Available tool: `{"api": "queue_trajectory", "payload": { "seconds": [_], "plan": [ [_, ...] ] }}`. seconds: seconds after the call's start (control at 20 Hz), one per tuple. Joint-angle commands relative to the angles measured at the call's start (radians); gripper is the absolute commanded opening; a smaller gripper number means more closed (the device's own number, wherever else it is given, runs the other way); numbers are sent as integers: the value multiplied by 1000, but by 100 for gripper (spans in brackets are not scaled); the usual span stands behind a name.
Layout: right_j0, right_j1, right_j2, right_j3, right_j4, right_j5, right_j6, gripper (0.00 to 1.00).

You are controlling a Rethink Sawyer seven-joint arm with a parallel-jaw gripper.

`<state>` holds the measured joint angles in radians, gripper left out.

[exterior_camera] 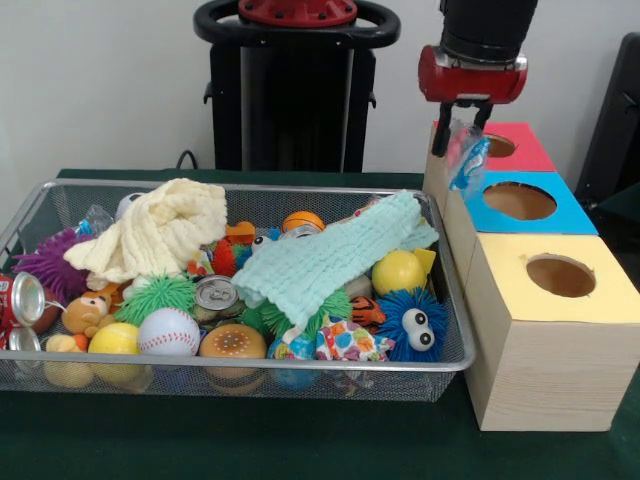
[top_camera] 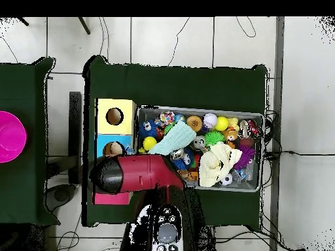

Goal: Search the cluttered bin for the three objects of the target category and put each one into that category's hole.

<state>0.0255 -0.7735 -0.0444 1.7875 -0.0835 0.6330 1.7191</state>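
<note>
The wire mesh bin (exterior_camera: 250, 372) is full of toys, balls, cans and two cloths; it also shows in the overhead view (top_camera: 196, 110). My gripper (exterior_camera: 462, 122) hangs just left of and above the red-topped box's round hole (exterior_camera: 497, 146). It is shut on a crinkly clear packet with blue and pink print (exterior_camera: 468, 162), which dangles beside the hole's left rim. In the overhead view my red arm (top_camera: 141, 173) covers the gripper and most of the red-topped box (top_camera: 111, 198).
A blue-topped box (exterior_camera: 565, 213) and a yellow-topped box (exterior_camera: 610, 300), each with a round hole, stand in a row before the red one. A pale yellow cloth (exterior_camera: 160, 235) and a mint cloth (exterior_camera: 330, 255) lie over the bin's toys. A pink dish (top_camera: 10, 136) sits on another table.
</note>
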Motion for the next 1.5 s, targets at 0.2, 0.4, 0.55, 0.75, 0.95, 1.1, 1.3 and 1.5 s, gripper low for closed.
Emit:
{"api": "queue_trajectory", "payload": {
  "seconds": [0.2, 0.4, 0.55, 0.75, 0.95, 1.1, 1.3, 1.5],
  "plan": [
    [53, 207, -77, -123, 84, 148, 377, 0],
    [70, 214, -69, -164, 103, 181, 390, 0],
    [76, 185, -71, -193, 112, 269, 384, 0],
    [96, 149, -83, -234, 119, 380, 389, 0],
    [111, 120, -103, -242, 116, 430, 387, 0],
    [112, 109, -105, -239, 118, 432, 384, 0],
    [116, 97, -105, -247, 121, 446, 387, 0],
    [124, 111, -100, -248, 125, 432, 397, 0]
  ]
}}
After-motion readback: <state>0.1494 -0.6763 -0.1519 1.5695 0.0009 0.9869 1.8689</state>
